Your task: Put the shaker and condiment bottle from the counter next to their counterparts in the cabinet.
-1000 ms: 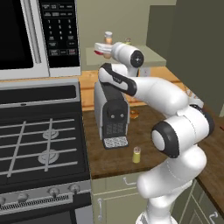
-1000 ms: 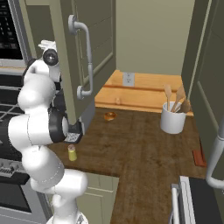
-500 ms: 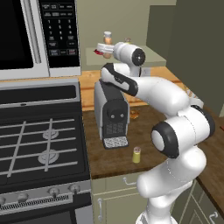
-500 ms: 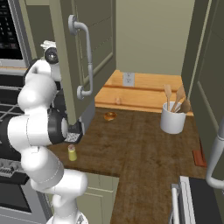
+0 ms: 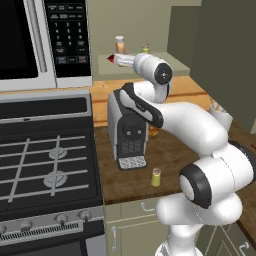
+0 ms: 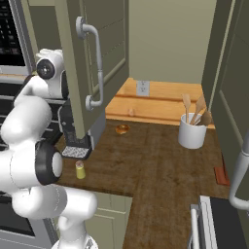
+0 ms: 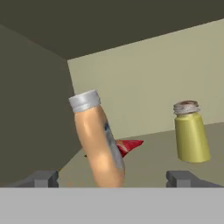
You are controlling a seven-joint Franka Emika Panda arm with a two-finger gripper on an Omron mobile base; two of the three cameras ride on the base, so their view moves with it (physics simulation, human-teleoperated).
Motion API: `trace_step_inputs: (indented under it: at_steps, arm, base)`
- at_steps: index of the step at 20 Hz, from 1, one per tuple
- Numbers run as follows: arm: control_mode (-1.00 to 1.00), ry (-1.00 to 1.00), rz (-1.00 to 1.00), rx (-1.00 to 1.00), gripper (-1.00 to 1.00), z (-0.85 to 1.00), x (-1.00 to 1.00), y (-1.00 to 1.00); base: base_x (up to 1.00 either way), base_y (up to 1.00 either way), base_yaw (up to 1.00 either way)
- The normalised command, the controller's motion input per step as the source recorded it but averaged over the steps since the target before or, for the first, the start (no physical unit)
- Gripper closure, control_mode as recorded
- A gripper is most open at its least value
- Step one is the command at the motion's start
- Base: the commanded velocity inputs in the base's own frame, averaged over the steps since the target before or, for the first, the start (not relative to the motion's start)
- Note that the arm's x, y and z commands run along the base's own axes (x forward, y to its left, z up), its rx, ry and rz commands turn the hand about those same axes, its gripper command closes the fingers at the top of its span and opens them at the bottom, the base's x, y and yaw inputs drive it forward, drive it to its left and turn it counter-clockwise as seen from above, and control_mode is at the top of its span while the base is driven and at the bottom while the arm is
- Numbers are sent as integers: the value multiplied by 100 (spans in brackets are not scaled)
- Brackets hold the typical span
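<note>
The arm reaches up from the base to the cabinet [image 5: 175,62], its hand at the front edge of the pale shelf. In the hand view the claw [image 7: 113,178] stands open: its two dark fingertips [image 7: 41,178] sit well apart at the bottom, with the condiment bottle [image 7: 97,140] between them, nearer the left tip, and no contact between either tip and the bottle can be seen. The bottle is tan-orange with a whitish cap and appears tilted in that view, though the camera itself may be rolled; whether its base rests on the shelf is hidden by the lower edge. Just behind the bottle a small red item [image 7: 127,146] lies on the shelf, partly covered by it. To the right, well apart from the bottle, a yellow-green shaker with a grey top [image 7: 190,133] stands on the same shelf. In the left base view the bottle [image 5: 119,45] and that shaker [image 5: 145,48] show above the wrist. A second shaker [image 5: 156,176] stands upright on the dark wooden table [image 5: 170,150], near its front edge, just in front of the coffee machine [image 5: 128,131]. The right base view shows this shaker [image 6: 80,169] beside the machine's drip tray, and a white utensil holder [image 6: 191,130] farther along the table.
</note>
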Motion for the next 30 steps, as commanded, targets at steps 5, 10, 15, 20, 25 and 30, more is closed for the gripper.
trace_step_inputs:
  at_steps: [5,10,15,20,25,30]
  arm:
    - [-100,0,0,0,-100,48,-32,0]
    - [-100,1,0,0,-100,17,-34,0]
    - [-100,4,0,0,-100,0,-45,-5]
    - [-100,0,0,2,-100,0,-65,-17]
    - [-100,2,-2,1,-100,0,-72,-6]
    - [-100,3,-10,0,-100,0,-77,0]
  base:
    - [0,0,0]
    - [0,0,0]
    - [0,0,0]
    - [0,0,0]
    - [0,0,0]
    - [0,0,0]
